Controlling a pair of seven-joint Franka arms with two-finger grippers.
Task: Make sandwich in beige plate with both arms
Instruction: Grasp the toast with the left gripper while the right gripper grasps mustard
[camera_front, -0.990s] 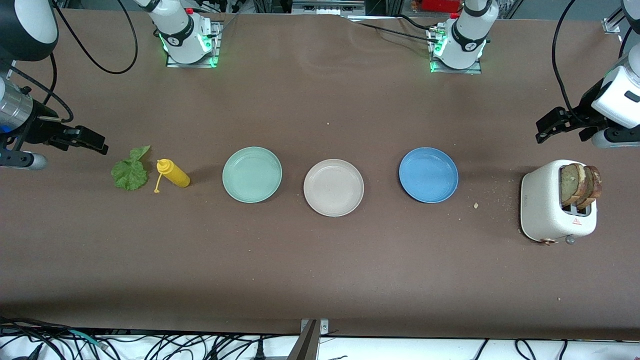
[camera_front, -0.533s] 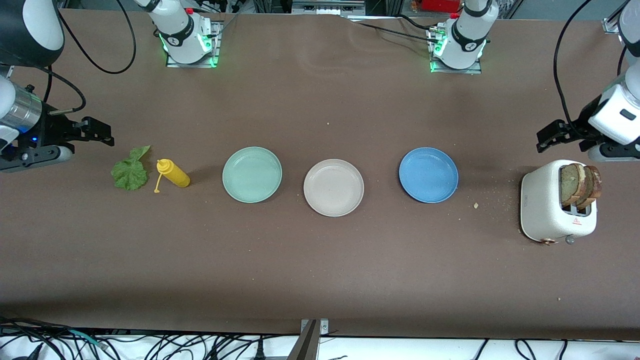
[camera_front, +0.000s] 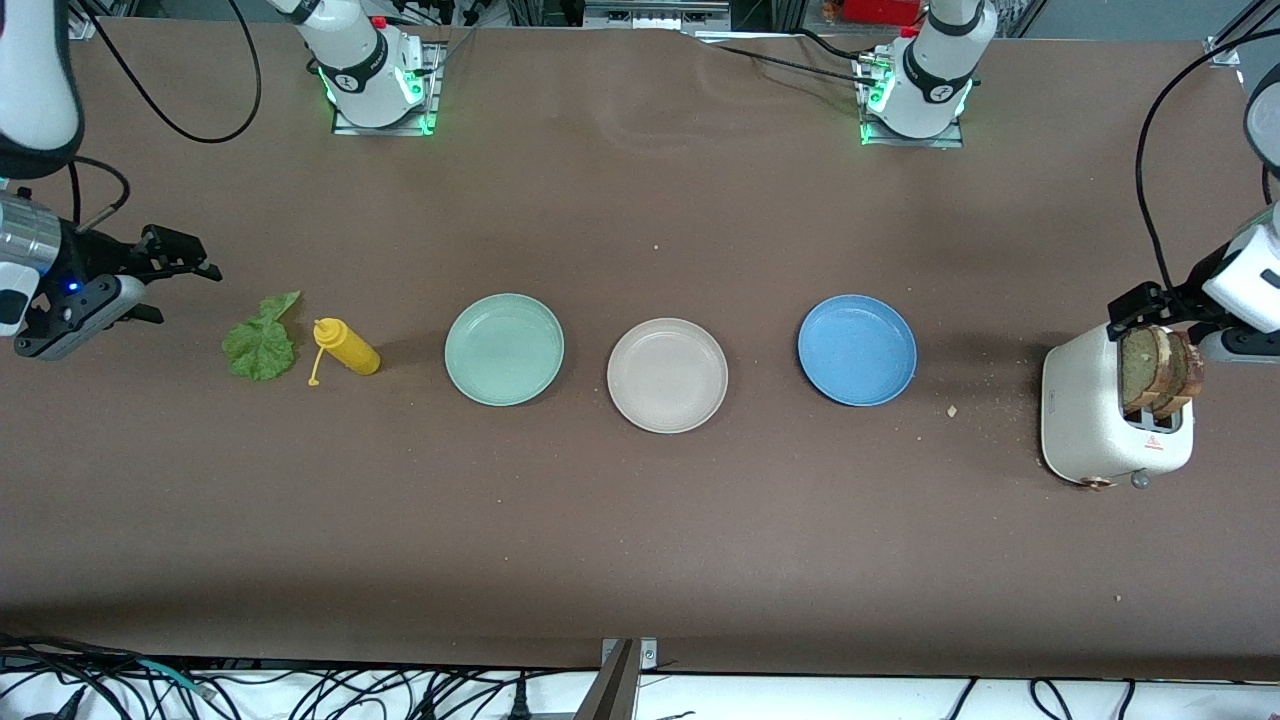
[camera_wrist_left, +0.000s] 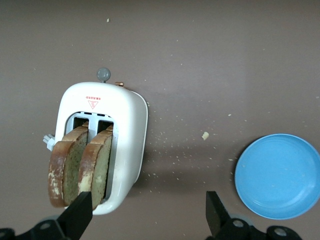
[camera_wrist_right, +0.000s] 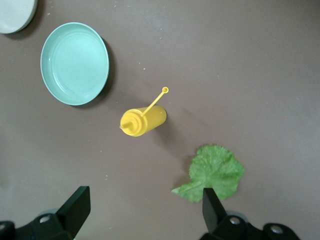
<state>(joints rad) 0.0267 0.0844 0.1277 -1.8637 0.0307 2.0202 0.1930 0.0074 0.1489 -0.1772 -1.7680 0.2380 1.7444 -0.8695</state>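
The left end effector, fingers spread and empty, hangs over the toaster at the left arm's end of the worktop, whose two bread slices stand upright in the slots. The right end effector, equally spread, hovers near the single lettuce leaf (beside one yellow bottle). Three plates lie between, and the beige plate in the middle is still bare.

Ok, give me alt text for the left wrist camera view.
Open left gripper above a white toaster holding two bread slices upright in its slots. A blue plate sits beside it on the crumb-strewn brown table.
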